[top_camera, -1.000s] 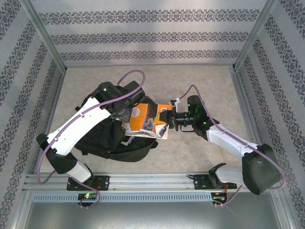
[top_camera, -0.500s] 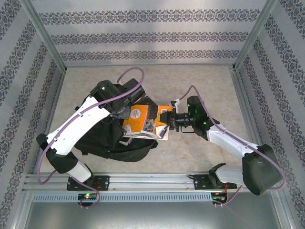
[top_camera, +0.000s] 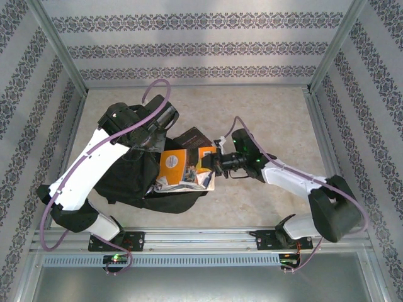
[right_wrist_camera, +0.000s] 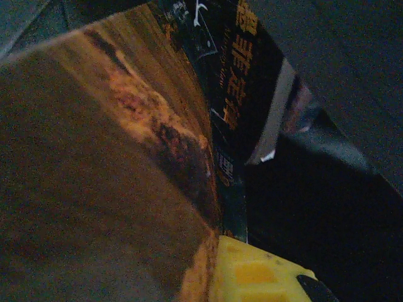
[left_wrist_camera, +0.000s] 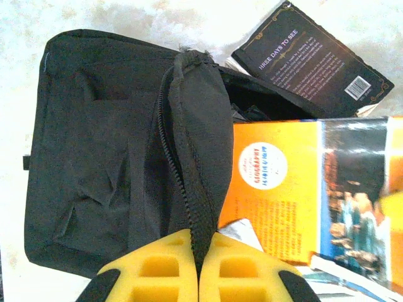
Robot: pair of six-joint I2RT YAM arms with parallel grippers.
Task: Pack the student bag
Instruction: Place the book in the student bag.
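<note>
Pinching the bumpy zip edge [left_wrist_camera: 182, 182] of the big, floppy black student bag [top_camera: 135, 179] on the pale speckled counter [top_camera: 264, 107] with the squishy yellow pads [left_wrist_camera: 157, 267] of the left tool [left_wrist_camera: 199, 251], and clamping the flat, shiny orange book [top_camera: 173, 165] at its open mouth with the right tool [top_camera: 211, 165].

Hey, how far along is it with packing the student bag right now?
Done: the student bag is unzipped, its mouth open. In hand: the left claw pinches the zipper rim, and the right claw grips the orange geography book at the mouth, mostly outside. Left: push it in, pack the black book lying beside the bag, zip up.
</note>
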